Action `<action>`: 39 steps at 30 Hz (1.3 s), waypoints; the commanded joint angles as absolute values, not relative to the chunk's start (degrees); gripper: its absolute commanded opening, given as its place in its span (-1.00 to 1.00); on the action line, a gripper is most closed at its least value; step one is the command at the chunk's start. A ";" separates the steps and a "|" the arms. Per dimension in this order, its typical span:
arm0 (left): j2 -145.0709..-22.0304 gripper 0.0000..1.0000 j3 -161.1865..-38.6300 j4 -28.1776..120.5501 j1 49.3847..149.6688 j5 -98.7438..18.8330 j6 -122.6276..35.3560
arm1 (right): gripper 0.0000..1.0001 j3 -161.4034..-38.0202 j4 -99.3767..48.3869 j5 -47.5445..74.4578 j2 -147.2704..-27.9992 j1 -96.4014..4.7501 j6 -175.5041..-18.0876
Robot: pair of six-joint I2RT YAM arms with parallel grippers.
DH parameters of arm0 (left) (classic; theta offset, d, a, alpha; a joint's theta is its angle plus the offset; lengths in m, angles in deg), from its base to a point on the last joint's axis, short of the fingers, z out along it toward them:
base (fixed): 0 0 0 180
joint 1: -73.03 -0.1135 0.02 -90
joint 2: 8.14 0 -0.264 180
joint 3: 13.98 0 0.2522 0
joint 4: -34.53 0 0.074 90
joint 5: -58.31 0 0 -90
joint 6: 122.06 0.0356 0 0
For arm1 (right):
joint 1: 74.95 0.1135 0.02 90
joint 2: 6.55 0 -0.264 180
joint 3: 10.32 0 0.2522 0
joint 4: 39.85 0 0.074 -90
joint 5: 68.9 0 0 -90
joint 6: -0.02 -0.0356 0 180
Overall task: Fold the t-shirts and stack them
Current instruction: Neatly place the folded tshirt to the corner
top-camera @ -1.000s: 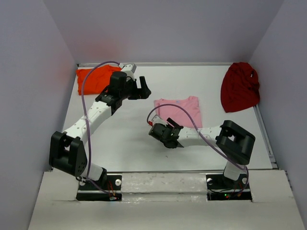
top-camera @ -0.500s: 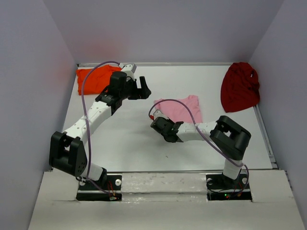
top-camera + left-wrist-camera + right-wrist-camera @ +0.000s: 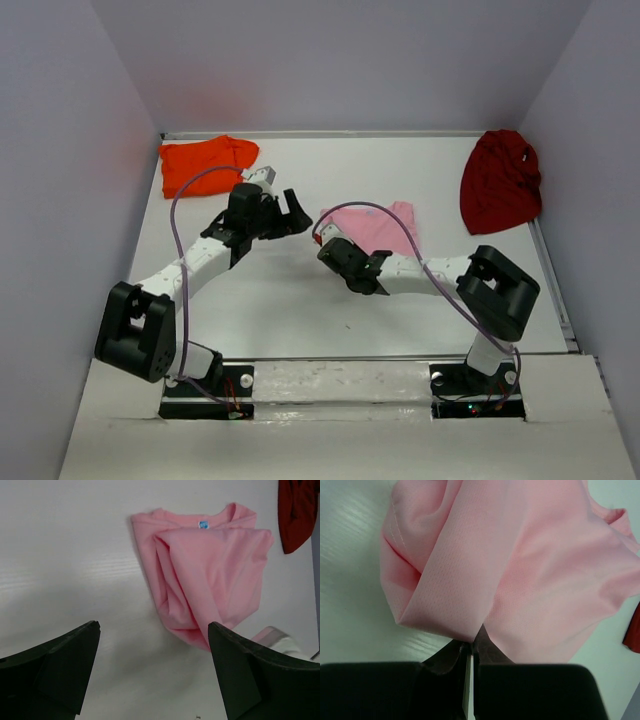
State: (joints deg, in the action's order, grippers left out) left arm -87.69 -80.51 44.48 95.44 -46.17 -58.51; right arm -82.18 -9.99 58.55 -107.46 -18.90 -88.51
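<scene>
Newly closed, right fingers (image 3: 447, 662) pinch a fold of the limp pink t-shirt (image 3: 520, 555) at their tips, perhaps several layers; left fingers (image 3: 55, 665) gape.

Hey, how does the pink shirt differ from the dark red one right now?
The pink shirt lies near the middle of the table, fairly flat and folded over itself; the red shirt is bunched in a heap at the far right edge. The right claw is shut on the pink shirt's near edge; nothing touches the red shirt. Pink is pale, red dark. Both are plain cloth, and neither is neatly folded yet.
</scene>
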 commanded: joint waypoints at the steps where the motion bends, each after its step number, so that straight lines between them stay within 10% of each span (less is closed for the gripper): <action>1: -84.17 0.98 -70.92 35.12 95.26 -49.45 -66.94 | -1.00 -82.96 -10.45 56.78 -103.33 -19.58 -89.28; 39: -110.53 0.98 -57.71 -16.92 98.43 -55.86 -95.60 | -1.00 -84.99 -9.66 54.67 -99.54 -20.64 -87.78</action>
